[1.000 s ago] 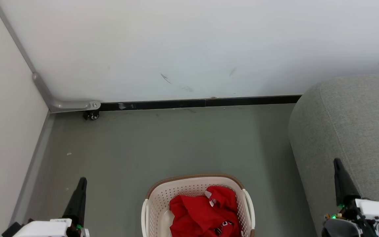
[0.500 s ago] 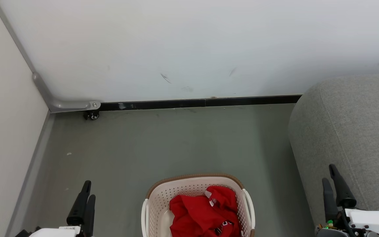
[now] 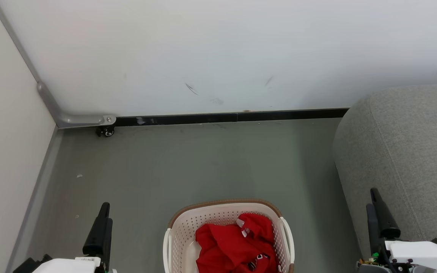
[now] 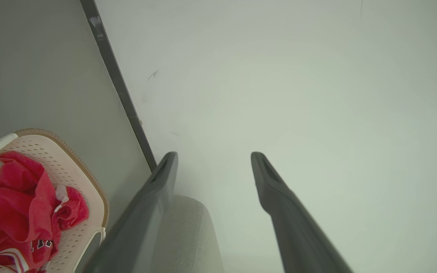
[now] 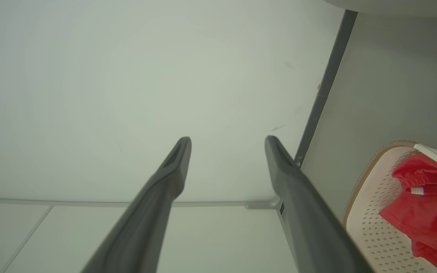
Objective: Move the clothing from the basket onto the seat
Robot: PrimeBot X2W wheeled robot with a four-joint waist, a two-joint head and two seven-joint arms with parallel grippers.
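Note:
The cream basket [image 3: 224, 206] with its brown rim stands on the floor at the bottom centre of the head view, and the red clothing [image 3: 237, 246] lies bunched inside it. At the right rises the rounded grey seat [image 3: 412, 151]. My left gripper [image 3: 104, 212] hovers left of the basket, open and empty, fingers pointing at the wall. My right gripper [image 3: 371, 198] is open and empty in front of the seat's edge. The left wrist view has that gripper [image 4: 214, 155], basket [image 4: 85, 178], clothing [image 4: 13, 201] and seat [image 4: 188, 235]. The right wrist view has its gripper [image 5: 228, 138], basket [image 5: 370, 197] and clothing [image 5: 423, 212].
A white wall with a black baseboard [image 3: 222, 117] closes off the far side. A pale partition stands on the left, with a grey metal foot [image 3: 78, 121] and a small caster [image 3: 106, 132] at the corner. Grey-green floor [image 3: 203, 163] stretches between the basket and the wall.
Both grippers have shifted a little inward towards the basket and opened, so both fingers of each now show. Basket and clothing have not moved.

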